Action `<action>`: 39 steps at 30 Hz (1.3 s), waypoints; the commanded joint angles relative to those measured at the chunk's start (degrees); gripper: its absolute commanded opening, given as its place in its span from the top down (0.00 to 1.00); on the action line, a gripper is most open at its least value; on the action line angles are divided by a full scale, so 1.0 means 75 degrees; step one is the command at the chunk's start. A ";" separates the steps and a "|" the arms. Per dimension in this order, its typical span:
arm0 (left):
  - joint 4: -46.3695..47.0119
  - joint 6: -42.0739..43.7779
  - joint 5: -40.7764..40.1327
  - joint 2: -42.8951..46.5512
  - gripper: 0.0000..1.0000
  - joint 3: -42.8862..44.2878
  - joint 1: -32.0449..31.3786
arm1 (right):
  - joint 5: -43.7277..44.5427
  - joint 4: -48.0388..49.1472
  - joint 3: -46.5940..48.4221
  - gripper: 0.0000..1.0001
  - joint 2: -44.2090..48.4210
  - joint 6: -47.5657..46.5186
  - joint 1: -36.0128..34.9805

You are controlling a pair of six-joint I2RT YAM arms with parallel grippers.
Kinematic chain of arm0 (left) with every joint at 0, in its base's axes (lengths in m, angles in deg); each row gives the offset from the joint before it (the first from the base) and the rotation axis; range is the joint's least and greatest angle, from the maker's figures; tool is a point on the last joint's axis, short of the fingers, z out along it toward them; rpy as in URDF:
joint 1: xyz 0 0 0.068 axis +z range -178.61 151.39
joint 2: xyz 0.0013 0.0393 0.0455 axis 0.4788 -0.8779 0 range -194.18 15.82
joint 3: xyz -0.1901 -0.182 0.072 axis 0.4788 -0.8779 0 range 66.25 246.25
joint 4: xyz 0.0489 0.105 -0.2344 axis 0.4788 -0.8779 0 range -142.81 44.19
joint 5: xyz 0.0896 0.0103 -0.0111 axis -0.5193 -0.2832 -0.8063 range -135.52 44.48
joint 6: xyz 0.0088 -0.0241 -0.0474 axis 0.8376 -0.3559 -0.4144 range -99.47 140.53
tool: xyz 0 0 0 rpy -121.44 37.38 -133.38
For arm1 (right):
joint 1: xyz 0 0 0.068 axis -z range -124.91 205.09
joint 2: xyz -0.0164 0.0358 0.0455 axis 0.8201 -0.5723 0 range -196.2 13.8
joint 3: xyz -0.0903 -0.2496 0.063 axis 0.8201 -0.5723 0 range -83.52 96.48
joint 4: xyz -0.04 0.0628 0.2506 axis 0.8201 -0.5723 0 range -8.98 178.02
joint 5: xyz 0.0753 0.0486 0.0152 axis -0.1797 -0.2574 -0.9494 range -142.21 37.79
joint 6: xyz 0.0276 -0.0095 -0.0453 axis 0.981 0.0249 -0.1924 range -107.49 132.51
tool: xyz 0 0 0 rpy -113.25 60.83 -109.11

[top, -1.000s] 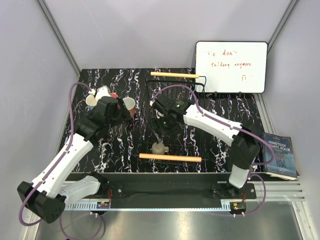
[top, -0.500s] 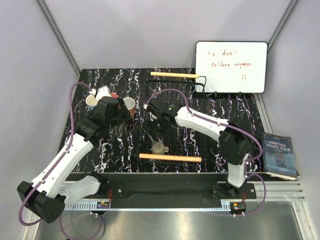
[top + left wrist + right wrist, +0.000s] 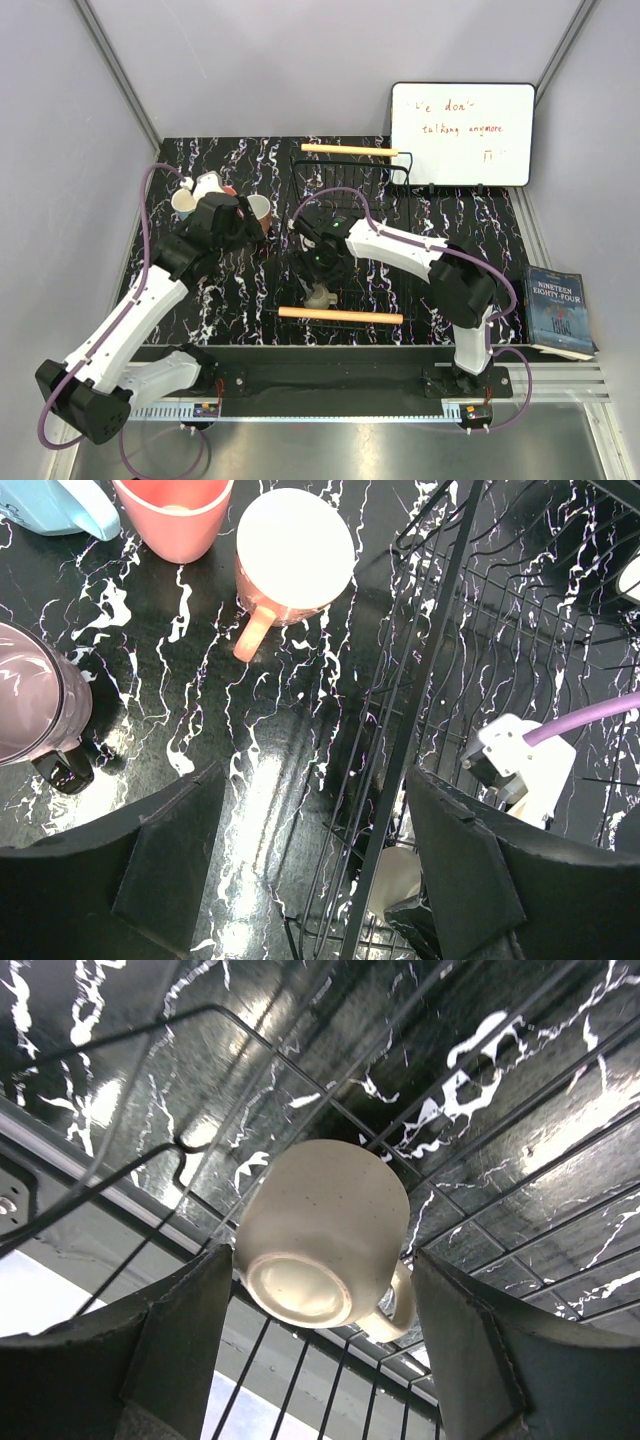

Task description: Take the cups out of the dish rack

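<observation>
Tabletop [image 3: 250,780] glossy black marble-look — dish rack [image 3: 438,630] metal wire, mug [image 3: 320,1220] matt speckled

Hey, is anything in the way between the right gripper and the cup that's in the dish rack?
Nothing visible is. The right gripper stands open right over the beige cup, which lies bottom-up on the dish rack, one finger to each side. The rack wires run beneath and beside the cup, not across it.

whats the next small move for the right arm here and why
Probably lower the right gripper slightly and close on the beige cup. It sits base-up in the dish rack, centred between the open fingers, which flank it without visibly pinching it yet.
</observation>
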 commanded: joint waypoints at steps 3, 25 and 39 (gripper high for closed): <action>0.0301 0.0015 -0.0072 -0.0049 0.23 0.0308 -0.0033 | -0.0004 0.0041 -0.0168 0.22 0.0038 -0.0094 -0.0118; 0.0336 0.0072 -0.0107 -0.0084 0.23 0.0354 -0.0033 | 0.0547 0.0006 -0.0275 1.00 0.0681 0.0234 -0.0153; 0.0418 0.0436 -0.0319 -0.0541 0.18 0.1373 -0.0045 | 0.3659 -0.0944 0.1367 1.00 0.2217 0.0270 -0.0141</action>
